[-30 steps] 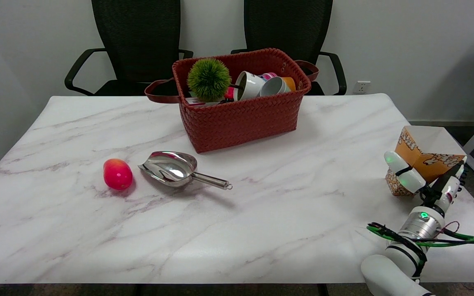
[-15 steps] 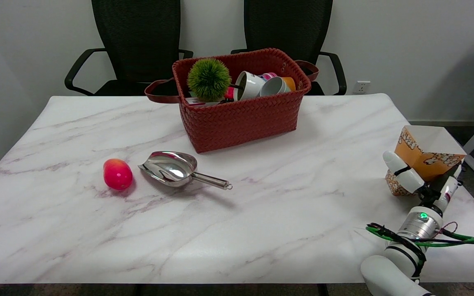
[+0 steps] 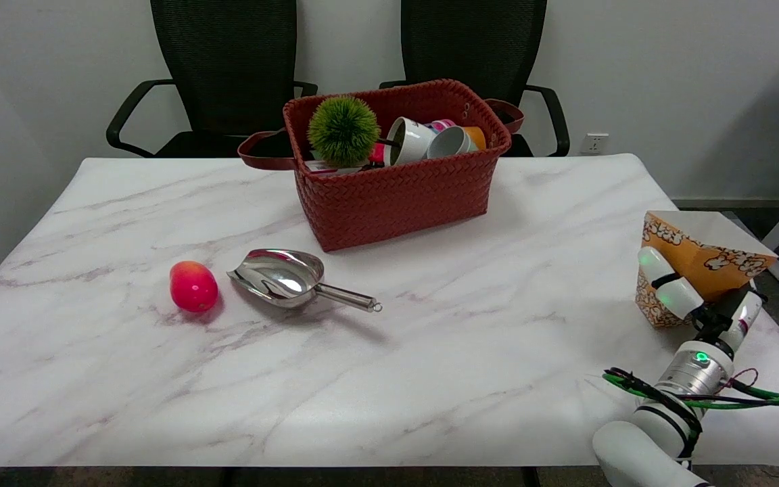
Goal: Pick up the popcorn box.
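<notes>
The popcorn box (image 3: 704, 260), orange and white with a popcorn print and an open top, stands at the table's right edge in the head view. My right hand (image 3: 697, 304) grips it from the near side. One white fingertip (image 3: 663, 287) presses on its left face, and other fingers (image 3: 744, 314) lie along its right side. The box's lower corner (image 3: 656, 314) is close to the tabletop; I cannot tell whether it touches.
A red woven basket (image 3: 396, 196) with a green spiky ball and cups sits at the back centre. A steel scoop (image 3: 285, 276) and a red-pink fruit (image 3: 193, 286) lie to the left. Two black chairs stand behind the marble table (image 3: 430, 352).
The popcorn box has stayed tilted in my right hand's grip and shifted slightly down in the picture. The other things have not moved.
</notes>
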Tool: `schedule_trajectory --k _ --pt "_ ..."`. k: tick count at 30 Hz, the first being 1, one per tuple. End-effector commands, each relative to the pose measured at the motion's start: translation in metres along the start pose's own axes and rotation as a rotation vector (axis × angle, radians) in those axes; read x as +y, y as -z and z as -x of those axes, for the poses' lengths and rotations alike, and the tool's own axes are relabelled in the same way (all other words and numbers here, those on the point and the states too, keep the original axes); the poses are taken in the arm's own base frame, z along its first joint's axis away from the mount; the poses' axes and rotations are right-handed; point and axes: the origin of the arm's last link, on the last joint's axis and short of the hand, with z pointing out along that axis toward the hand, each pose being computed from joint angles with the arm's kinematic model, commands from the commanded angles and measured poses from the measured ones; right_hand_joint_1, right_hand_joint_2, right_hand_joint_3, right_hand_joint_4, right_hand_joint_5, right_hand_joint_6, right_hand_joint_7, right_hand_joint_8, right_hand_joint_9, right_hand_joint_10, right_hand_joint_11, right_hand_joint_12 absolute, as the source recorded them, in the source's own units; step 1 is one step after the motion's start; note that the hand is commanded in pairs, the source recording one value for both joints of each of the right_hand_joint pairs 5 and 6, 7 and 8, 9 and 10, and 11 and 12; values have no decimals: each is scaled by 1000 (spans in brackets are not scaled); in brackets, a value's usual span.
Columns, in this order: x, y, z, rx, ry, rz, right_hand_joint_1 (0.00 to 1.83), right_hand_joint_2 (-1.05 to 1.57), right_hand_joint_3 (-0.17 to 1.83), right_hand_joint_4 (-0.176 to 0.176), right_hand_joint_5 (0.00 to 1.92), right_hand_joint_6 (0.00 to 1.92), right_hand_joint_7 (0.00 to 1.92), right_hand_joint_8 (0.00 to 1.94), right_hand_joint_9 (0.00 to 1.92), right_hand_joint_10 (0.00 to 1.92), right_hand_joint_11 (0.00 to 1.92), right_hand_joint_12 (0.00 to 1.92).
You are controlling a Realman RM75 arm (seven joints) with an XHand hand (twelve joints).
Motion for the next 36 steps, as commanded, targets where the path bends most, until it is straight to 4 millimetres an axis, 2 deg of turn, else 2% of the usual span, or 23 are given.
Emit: schedule_trajectory --k 1,19,26,36 --pt "-9 4 -4 33 -29 -57 1137 375 254 0 529 529 1038 1038 731 731 594 594" --pt "-41 0 22 -103 -104 -168 1126 355 449 0 551 551 1011 1011 698 698 582 582" --pt "-46 -3 39 -179 -118 -164 1116 336 490 0 453 453 907 907 643 643 508 508" --pt "-68 -16 69 -240 -159 -213 1109 348 506 0 426 426 913 913 651 651 486 486"
